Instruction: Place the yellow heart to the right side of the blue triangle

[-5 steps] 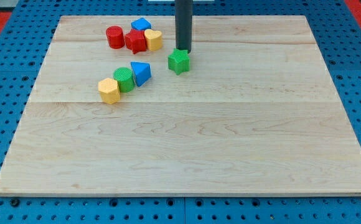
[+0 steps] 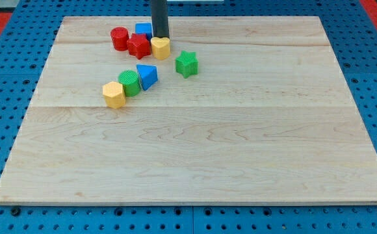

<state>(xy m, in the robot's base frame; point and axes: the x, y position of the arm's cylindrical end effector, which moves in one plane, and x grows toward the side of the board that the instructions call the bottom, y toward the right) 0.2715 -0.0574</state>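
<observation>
The yellow heart point(image 2: 161, 47) lies near the view's top, left of centre, touching the red star point(image 2: 138, 46). My tip point(image 2: 160, 37) stands right behind the heart, at its top edge, and looks to touch it. The blue triangle point(image 2: 147, 76) lies below the heart, a short gap apart, with the green round block point(image 2: 130, 83) against its left side. The green star point(image 2: 186, 64) lies to the triangle's upper right.
A red cylinder point(image 2: 119, 38) and a blue block point(image 2: 143, 30), partly hidden by the rod, sit at the top beside the red star. A yellow hexagon block point(image 2: 114, 95) touches the green round block's lower left. The wooden board point(image 2: 195, 149) ends in blue pegboard.
My tip has moved left and up, from beside the green star to behind the yellow heart. The heart has shifted slightly down and right. The rod now covers part of the blue block.
</observation>
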